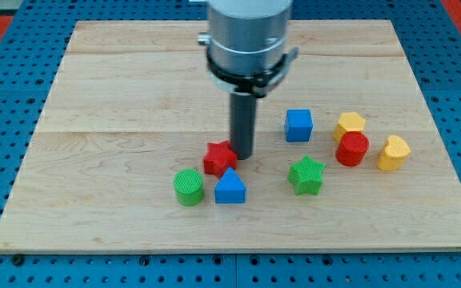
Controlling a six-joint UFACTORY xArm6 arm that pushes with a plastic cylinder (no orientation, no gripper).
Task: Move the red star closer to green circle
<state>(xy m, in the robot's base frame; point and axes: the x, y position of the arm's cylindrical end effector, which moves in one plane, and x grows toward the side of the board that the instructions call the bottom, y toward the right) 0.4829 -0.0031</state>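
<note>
The red star [219, 158] lies near the middle of the wooden board [118, 96]. The green circle [188, 186] is just to its lower left, a small gap apart. My tip [242, 154] stands right against the red star's right side. A blue triangle [230, 187] sits directly below the red star, touching or nearly touching it, to the right of the green circle.
A green star [306, 175] lies right of the blue triangle. A blue cube [298, 125] is right of my tip. Farther right stand a yellow block [349, 126], a red cylinder [352, 149] and another yellow block [393, 153].
</note>
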